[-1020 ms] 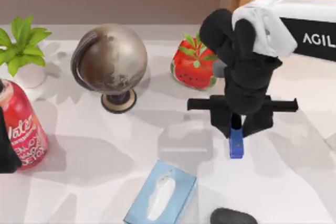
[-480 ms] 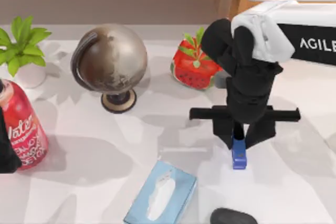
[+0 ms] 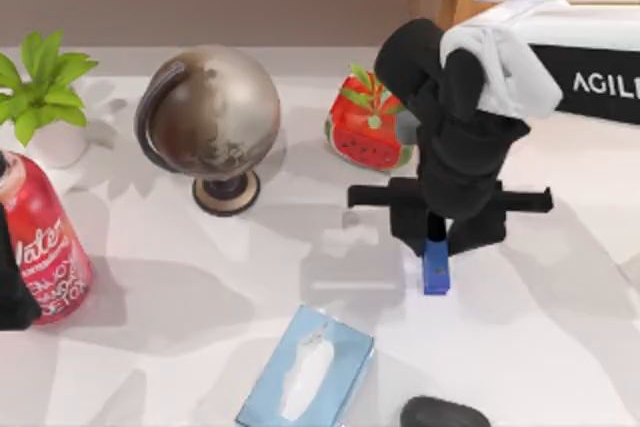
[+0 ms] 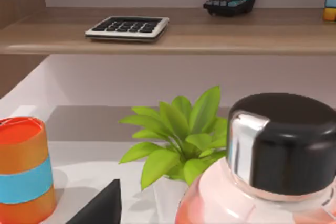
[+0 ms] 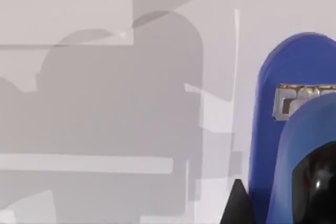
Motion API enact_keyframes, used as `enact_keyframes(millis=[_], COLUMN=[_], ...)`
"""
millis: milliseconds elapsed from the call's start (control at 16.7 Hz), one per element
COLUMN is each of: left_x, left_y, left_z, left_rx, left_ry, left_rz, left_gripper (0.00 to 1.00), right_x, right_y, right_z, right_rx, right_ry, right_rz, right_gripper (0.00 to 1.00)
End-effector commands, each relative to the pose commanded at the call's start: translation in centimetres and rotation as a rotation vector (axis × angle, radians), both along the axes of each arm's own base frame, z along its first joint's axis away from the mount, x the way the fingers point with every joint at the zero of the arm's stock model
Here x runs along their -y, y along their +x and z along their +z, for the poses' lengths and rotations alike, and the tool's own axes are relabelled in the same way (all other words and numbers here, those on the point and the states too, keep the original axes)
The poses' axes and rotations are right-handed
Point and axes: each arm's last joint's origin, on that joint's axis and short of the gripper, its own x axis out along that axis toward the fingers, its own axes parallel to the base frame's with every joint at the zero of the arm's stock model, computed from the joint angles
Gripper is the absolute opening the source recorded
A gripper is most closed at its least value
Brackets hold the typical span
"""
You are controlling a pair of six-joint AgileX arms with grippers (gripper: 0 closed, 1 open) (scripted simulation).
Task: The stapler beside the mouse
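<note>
My right gripper (image 3: 437, 247) points down over the middle right of the table and is shut on the stapler (image 3: 436, 275), a small bright blue one whose end sticks out below the fingers. In the right wrist view the blue stapler (image 5: 273, 145) stands close up over the white tabletop. The black mouse (image 3: 445, 413) lies at the table's front edge, below the stapler and apart from it. My left arm (image 3: 10, 287) is parked at the table's left edge beside the red can.
A pale blue tissue box (image 3: 308, 367) lies left of the mouse. A globe (image 3: 210, 117), a red strawberry-shaped ornament (image 3: 368, 127), a potted plant (image 3: 40, 87) and a red can (image 3: 45, 247) stand along the back and left. A wooden shelf (image 4: 168, 35) holds a calculator.
My right gripper, with the stapler in it, first shifted slightly toward the front right, then moved back and to the left. The left arm has not moved.
</note>
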Motion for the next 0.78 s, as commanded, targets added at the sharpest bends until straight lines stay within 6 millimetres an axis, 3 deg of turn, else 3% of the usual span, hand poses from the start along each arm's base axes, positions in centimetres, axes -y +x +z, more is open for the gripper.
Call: enact_keyframes(millis=[180, 480, 780], left_x=[0.0, 0.0, 0.0], left_y=[0.0, 0.0, 0.0], left_z=[0.0, 0.0, 0.0], left_rx=[0.000, 0.000, 0.000], left_ry=[0.000, 0.000, 0.000], left_rz=[0.000, 0.000, 0.000], left_gripper=[1.00, 1.00, 1.00], right_x=[0.0, 0.0, 0.0], right_y=[0.0, 0.0, 0.0], right_z=[-1.6, -1.7, -1.7], right_rx=[-0.009, -0.009, -0.009], right_ry=[-0.019, -0.020, -0.020], right_rz=[0.006, 0.006, 0.006], right_gripper=[0.00, 0.00, 0.38])
